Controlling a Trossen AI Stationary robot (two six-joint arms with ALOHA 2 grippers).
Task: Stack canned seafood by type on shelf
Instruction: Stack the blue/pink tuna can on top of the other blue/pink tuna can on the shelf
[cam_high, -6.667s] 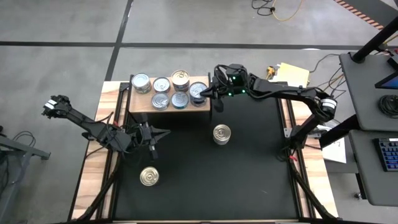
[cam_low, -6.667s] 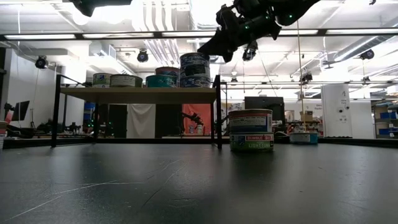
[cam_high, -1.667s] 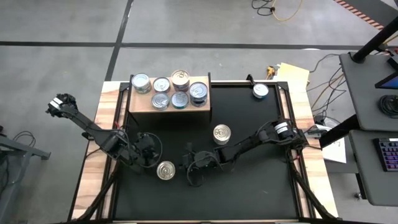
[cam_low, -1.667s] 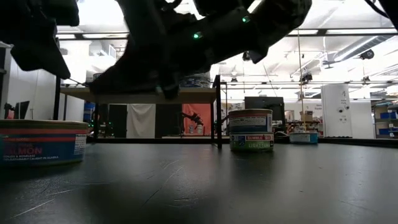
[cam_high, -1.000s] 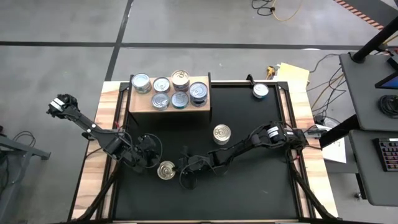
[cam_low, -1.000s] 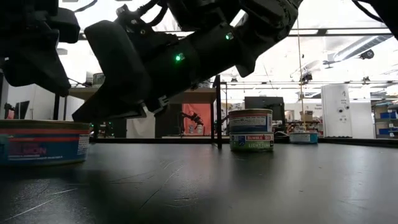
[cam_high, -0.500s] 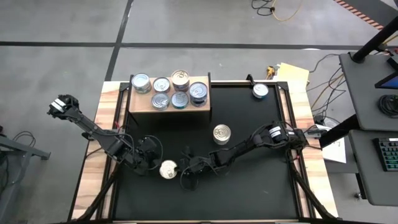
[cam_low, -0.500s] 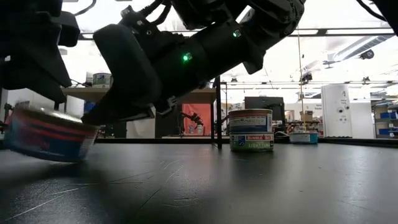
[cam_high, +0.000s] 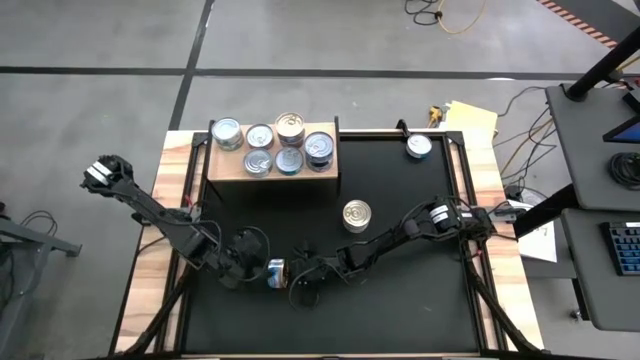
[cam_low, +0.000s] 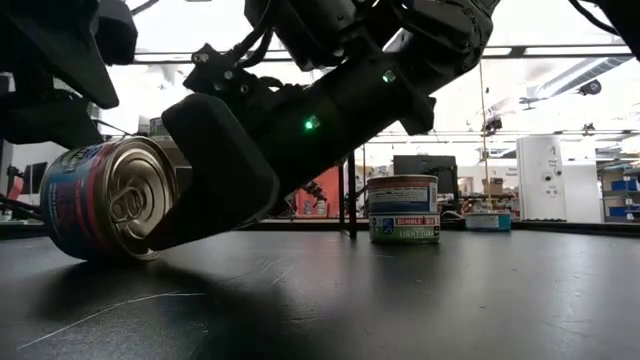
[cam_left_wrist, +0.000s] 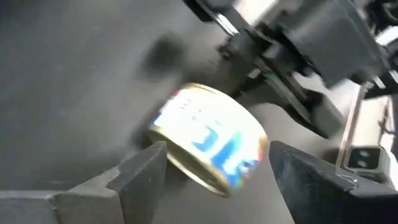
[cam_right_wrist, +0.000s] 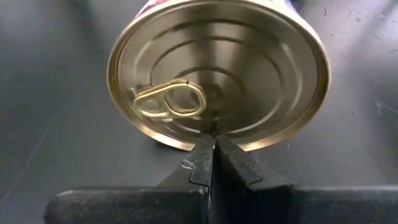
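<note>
1. One gold-topped tin (cam_low: 105, 200) lies tipped on its side on the near desk (cam_high: 400, 300), between both tools.
2. Right tool (cam_right_wrist: 214, 163), clenched, touches its lid; left tool (cam_left_wrist: 214, 165), released, straddles it.
3. Set it upright gently; it may roll.

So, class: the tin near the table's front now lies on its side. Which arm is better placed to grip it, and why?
Probably the left. The left gripper is open with the tipped tin lying between its fingers, while the right gripper is shut, its tips merely against the tin's gold top.
</note>
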